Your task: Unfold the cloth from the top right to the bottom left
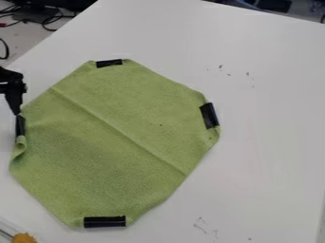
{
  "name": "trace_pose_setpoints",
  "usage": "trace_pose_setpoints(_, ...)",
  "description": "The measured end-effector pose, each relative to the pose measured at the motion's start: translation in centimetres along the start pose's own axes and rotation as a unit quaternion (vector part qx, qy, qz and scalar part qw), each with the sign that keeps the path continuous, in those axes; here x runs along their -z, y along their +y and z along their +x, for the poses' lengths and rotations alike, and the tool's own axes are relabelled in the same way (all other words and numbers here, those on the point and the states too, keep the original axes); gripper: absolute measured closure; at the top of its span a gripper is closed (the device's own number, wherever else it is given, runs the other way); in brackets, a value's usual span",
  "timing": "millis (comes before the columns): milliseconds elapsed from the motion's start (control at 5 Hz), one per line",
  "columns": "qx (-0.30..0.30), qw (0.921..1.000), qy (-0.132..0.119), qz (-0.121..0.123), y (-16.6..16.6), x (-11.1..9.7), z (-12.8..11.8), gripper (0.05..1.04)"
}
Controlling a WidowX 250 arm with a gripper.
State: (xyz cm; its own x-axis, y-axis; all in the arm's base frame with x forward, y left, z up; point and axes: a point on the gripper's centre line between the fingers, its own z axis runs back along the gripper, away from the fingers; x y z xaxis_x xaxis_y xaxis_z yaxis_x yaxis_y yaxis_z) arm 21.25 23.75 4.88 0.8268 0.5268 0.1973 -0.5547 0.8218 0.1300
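Note:
The green cloth (120, 142) lies spread nearly flat on the white table, with black strips at its top, right, bottom and left corners. A crease crosses it from upper left to lower right. Its left edge is curled over just below the left strip. At the left edge of the view, my gripper (17, 113) points down with its tip at the cloth's left corner, just above the black strip there. Whether it touches the cloth I cannot tell.
The white table (266, 156) extends right of the cloth, with small dark marks on it. Black cables (47, 21) lie beyond its upper left edge. An orange-yellow object (24, 238) sits at the bottom left corner.

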Motion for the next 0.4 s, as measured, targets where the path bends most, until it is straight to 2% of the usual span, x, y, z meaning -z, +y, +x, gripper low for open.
trace_pose_setpoints(200, 0.080, 0.9965, -0.016, -0.017, -2.8, -0.6, 1.3, 0.083)
trace_pose_setpoints(400, 0.144, 0.9892, -0.007, -0.026, -5.8, -2.3, 2.6, 0.083)
